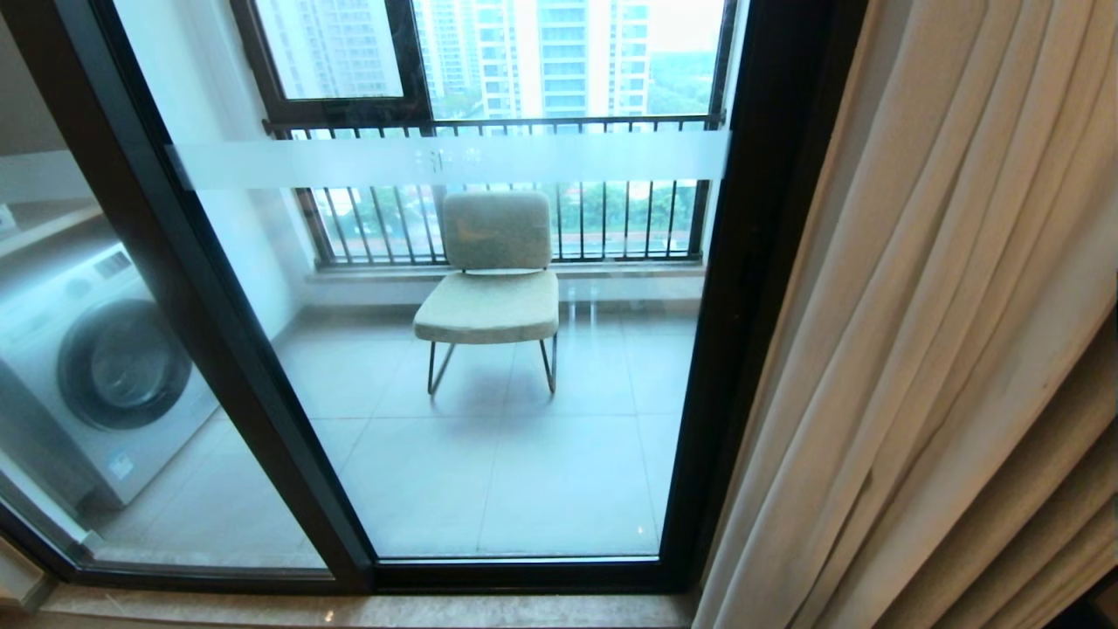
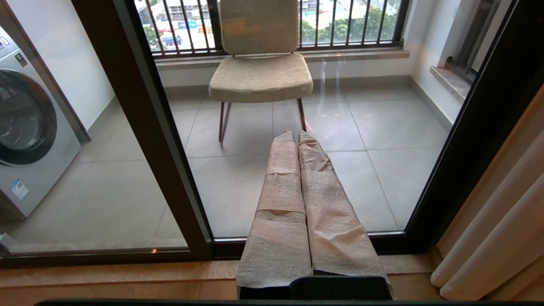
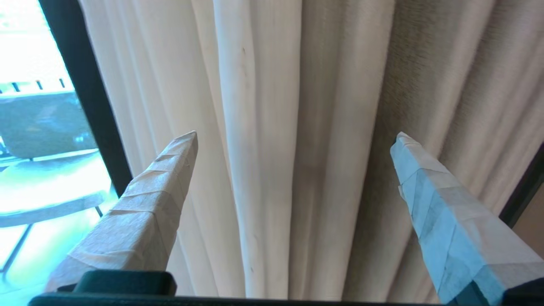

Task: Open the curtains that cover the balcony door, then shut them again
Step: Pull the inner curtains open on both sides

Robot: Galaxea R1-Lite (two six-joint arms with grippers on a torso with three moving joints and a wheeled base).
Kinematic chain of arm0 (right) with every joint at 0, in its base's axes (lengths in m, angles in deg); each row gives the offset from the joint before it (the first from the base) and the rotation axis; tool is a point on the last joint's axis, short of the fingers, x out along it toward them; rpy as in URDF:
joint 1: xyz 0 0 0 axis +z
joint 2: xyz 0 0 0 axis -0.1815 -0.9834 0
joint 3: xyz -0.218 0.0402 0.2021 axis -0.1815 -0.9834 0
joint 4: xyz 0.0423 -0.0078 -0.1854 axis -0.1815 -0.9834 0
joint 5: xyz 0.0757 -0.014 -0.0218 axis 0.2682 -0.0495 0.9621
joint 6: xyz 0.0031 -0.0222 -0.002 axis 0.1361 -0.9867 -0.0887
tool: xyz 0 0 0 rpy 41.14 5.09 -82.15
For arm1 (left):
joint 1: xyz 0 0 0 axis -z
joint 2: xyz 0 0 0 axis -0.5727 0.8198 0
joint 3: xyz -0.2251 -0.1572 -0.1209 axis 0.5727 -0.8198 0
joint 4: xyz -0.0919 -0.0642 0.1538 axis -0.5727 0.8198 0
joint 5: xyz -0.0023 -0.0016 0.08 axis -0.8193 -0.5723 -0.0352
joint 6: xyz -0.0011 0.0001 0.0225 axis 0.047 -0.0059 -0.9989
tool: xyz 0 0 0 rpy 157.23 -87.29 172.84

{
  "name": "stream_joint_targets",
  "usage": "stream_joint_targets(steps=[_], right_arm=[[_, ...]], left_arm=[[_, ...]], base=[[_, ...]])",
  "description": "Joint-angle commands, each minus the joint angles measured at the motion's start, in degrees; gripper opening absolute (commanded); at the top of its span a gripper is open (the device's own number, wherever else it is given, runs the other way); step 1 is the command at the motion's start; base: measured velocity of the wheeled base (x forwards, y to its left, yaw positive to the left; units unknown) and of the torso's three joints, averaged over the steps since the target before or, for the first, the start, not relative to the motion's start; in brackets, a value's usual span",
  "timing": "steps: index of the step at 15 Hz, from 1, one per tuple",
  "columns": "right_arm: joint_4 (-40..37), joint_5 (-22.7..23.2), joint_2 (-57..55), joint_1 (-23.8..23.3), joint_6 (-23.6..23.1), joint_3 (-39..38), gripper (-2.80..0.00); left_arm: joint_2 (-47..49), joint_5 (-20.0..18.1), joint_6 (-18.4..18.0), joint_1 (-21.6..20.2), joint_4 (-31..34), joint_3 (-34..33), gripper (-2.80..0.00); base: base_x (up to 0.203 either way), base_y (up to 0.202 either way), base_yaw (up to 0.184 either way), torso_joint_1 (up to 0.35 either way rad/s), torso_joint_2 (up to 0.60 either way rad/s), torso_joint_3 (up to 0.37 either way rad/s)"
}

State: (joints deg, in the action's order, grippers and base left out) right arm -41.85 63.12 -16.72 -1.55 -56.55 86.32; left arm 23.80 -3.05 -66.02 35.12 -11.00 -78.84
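Daylight pours in through the balcony door (image 1: 489, 367), soft and overcast — the balcony tiles carry a pale sheen and faint reflections. In the right wrist view the glass is blown out to white-green glare, while the curtains (image 3: 272, 148) sit in gentle shade, their folds streaked slightly soft. The head view bows the door's black frame outward at the edges — a wide lens.

I can't read any words or numbers here. The frosted strip (image 1: 445, 160) across the balcony door (image 1: 489, 349) has some small white marks in its middle, but they are too faint for me to read. The washing machine (image 2: 25, 127) has a small blue and white sticker (image 2: 19, 188) low on its front, and its print is too tiny to make out
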Motion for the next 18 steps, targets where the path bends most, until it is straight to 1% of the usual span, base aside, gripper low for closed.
stream_joint_targets(steps=[1, 2, 3, 4, 7, 13, 15, 18], right_arm=[[0.2, -0.1, 2.1, 0.1, 0.0, -1.2, 0.00], [0.2, -0.1, 2.7, 0.1, 0.0, -1.8, 0.00], [0.1, -0.1, 3.2, 0.1, -0.2, -2.2, -0.18], [0.1, -0.1, 3.7, 0.1, -0.8, -2.8, -2.80], [0.0, -0.2, 4.9, 0.1, -1.2, -3.8, -2.80], [-0.3, -0.1, 8.7, 0.5, -2.8, -9.0, -2.80], [-1.1, -0.2, 10.6, 1.5, -2.9, -10.7, -2.80], [-3.5, -0.3, 15.4, 4.8, -3.6, -14.9, -2.80]], left_arm=[[0.0, 0.0, 0.0, -0.1, 0.0, 0.0, -2.80], [0.0, 0.0, 0.0, -0.1, 0.0, 0.0, -2.80], [0.0, 0.0, 0.0, -0.1, 0.0, 0.0, -2.80], [0.0, 0.0, 0.0, 0.0, 0.0, 0.0, -2.80], [0.0, 0.0, 0.0, -0.1, 0.0, 0.0, -2.80], [0.0, 0.0, 0.0, -0.1, 0.0, 0.0, -2.80], [0.0, 0.0, 0.0, 0.0, 0.0, 0.0, -2.80], [0.0, 0.0, 0.0, -0.1, 0.0, 0.0, -2.80]], base=[[0.000, 0.000, 0.000, 0.000, 0.00, 0.000], [0.000, 0.000, 0.000, 0.000, 0.00, 0.000], [0.000, 0.000, 0.000, 0.000, 0.00, 0.000], [0.000, 0.000, 0.000, 0.000, 0.00, 0.000], [0.000, 0.000, 0.000, 0.000, 0.00, 0.000], [0.000, 0.000, 0.000, 0.000, 0.00, 0.000], [0.000, 0.000, 0.000, 0.000, 0.00, 0.000], [0.000, 0.000, 0.000, 0.000, 0.00, 0.000]])
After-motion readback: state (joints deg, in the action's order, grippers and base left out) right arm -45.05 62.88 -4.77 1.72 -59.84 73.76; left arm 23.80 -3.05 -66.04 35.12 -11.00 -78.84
